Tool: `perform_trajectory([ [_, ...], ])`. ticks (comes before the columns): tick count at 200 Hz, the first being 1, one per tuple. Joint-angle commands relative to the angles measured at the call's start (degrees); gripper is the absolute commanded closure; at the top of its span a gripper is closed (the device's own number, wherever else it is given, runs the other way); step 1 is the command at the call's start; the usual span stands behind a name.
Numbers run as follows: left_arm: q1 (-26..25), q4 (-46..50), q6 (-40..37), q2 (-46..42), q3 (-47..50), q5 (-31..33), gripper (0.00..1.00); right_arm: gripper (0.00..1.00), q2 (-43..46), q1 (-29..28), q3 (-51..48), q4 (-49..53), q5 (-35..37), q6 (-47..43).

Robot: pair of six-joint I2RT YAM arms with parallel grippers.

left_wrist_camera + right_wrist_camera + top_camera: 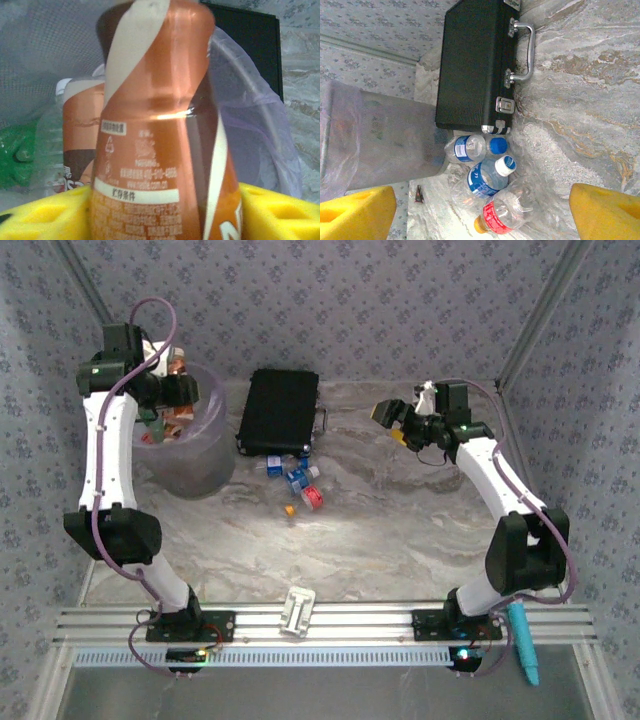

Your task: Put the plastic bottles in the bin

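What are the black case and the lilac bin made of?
The black case: probably hard plastic or aluminium, matte and finely ribbed, with shiny metal handle and latches. The bin: seemingly thin translucent plastic; dim shapes show through its pale wall.

Translucent lilac bin (200, 468) far left; orange-brown bottle (160, 125) upright over it; clear bottles (487, 181) lying clustered mid-table.
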State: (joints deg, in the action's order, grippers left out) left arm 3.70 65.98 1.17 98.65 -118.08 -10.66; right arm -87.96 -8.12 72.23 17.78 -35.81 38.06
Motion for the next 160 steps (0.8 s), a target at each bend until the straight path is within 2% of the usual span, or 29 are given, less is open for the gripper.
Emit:
perform_trajectory([
  [1, -0.3, 0.4, -2.0, -1.8, 0.5, -0.4, 0.25, 0.09, -1.2, 0.0, -0.3, 0.0, -0.6, -0.3],
  [15, -0.3, -0.5, -2.0, -2.6, 1.0, -0.6, 0.21, 0.09, -1.4, -0.1, -0.2, 0.3, -0.3, -0.4],
  [48, -0.3, -1.4, -1.5, -3.4, 1.0, -1.8, 0.2, 0.09, -1.3, -0.7, -0.2, 1.3, 1.8, -0.5],
  [86, -0.5, -2.7, 0.5, -5.1, 0.1, -3.4, 0.2, 0.08, -1.8, -5.8, 2.1, 9.1, 11.9, -1.6],
  [100, -1.2, -3.1, 1.1, -6.3, -0.7, -2.4, 0.21, 0.08, -3.2, -8.6, 2.4, 10.9, 14.4, 0.8],
  [131, -6.1, -3.1, 1.4, -8.7, -2.3, 1.2, 0.21, 0.1, -5.9, -15.7, -1.0, 7.2, 18.1, 11.4],
  [160, -13.5, -3.2, 2.2, -11.0, -0.7, 3.4, 0.22, 0.12, -8.2, -20.8, -6.1, 0.4, 19.4, 20.1],
])
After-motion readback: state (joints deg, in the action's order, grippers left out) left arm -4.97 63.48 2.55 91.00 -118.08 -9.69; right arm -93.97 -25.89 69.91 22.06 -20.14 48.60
